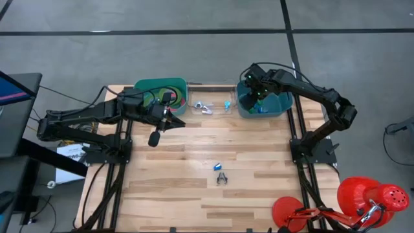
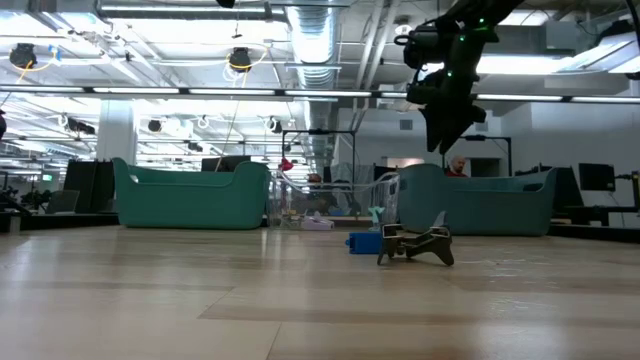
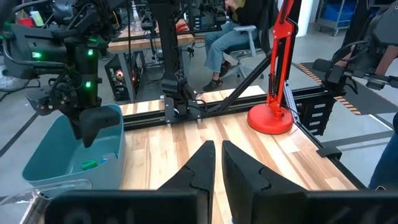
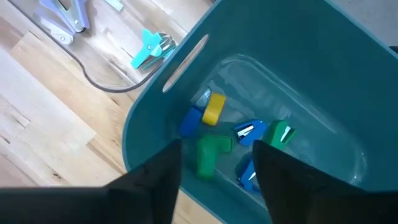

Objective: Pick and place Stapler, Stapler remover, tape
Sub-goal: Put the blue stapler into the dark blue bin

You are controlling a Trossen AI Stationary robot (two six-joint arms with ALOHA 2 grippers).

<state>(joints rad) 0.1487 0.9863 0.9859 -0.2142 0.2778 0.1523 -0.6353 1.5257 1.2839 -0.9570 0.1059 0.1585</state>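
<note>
My right gripper [image 4: 217, 171] hangs open over the teal bin [image 1: 278, 107] at the table's far right, nothing between its fingers. Small blue, yellow and green pieces [image 4: 214, 134] lie on the bin's floor. A clear tray [image 1: 210, 111] beside the bin holds light purple and silvery staple removers and a teal one. A black staple remover [image 2: 415, 245] and a small blue piece [image 2: 365, 242] lie on the bare wood mid-table. Green tape rings [image 1: 155, 87] show in the green bin [image 1: 181, 84], partly under my left arm. My left gripper [image 3: 217, 158] is shut, raised above the table.
A red desk lamp [image 1: 372, 197] stands at the near right corner, its base [image 3: 270, 119] on the table. A seated person [image 3: 230, 37] is in the room beyond the table. Bare wood [image 1: 194, 149] lies between the bins and the black remover.
</note>
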